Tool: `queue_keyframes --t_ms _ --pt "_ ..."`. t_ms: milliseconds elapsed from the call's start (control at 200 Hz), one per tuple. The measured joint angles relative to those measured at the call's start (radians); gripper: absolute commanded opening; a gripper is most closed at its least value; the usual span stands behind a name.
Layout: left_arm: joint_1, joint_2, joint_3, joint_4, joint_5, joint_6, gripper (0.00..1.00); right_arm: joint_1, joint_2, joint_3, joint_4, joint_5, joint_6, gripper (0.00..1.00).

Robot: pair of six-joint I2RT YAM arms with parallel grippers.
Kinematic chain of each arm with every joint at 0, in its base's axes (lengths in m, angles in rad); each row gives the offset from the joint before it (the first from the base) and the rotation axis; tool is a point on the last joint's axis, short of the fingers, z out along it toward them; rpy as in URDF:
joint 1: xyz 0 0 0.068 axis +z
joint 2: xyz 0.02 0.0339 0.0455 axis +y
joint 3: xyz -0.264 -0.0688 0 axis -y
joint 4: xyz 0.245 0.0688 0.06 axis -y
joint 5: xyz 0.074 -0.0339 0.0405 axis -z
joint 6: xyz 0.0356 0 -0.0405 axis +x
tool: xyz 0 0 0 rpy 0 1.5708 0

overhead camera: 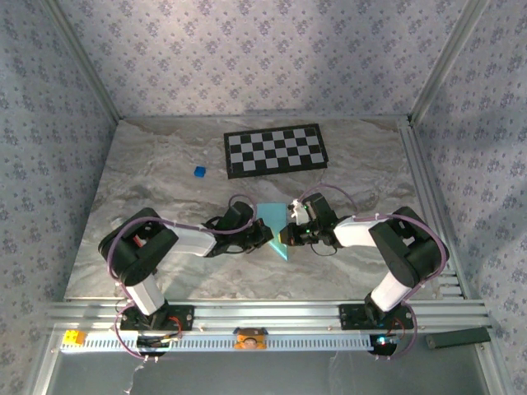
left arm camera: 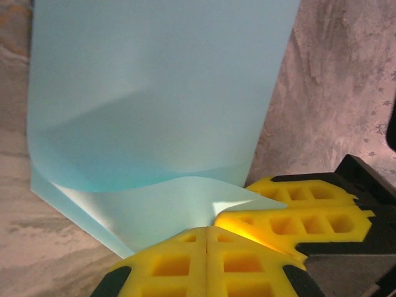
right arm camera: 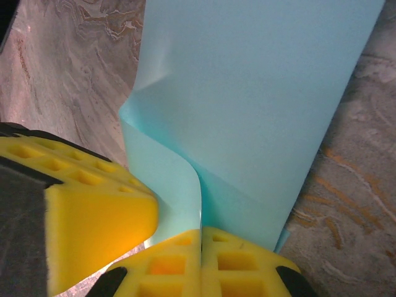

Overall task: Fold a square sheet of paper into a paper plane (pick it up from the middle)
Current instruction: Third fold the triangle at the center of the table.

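Observation:
The square sheet of paper (overhead camera: pixel 270 217) is light blue and lies on the marbled table between my two grippers, with its near edge lifted and curled over. My left gripper (overhead camera: pixel 265 236) comes in from the left and my right gripper (overhead camera: pixel 288 236) from the right, almost touching. In the left wrist view the left gripper (left arm camera: pixel 207 229) is shut where the raised flap of the sheet (left arm camera: pixel 154 93) meets its tips. The right arm's yellow fingers (left arm camera: pixel 297 219) sit just beside it. In the right wrist view the right gripper (right arm camera: pixel 201 232) is shut, and the bent sheet (right arm camera: pixel 260 93) runs into its seam.
A black-and-white checkerboard (overhead camera: pixel 276 151) lies at the back of the table. A tiny dark-blue cube (overhead camera: pixel 199 171) sits to its left. Aluminium rails (overhead camera: pixel 247 313) run along the near edge and up the right side (overhead camera: pixel 428 189). Patterned walls enclose the table.

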Motion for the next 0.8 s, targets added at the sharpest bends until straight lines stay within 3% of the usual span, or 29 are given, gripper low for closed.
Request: queue_keyframes --t_ms 605,800 --pt "-0.008 0.016 0.002 -0.026 -0.026 0.0 0.0 0.0 0.0 0.0 0.001 0.0 0.0 0.04" --pt "-0.009 0.018 0.006 -0.034 -0.027 0.001 0.0 -0.001 -0.002 0.0 0.0 -0.006 0.003 0.16"
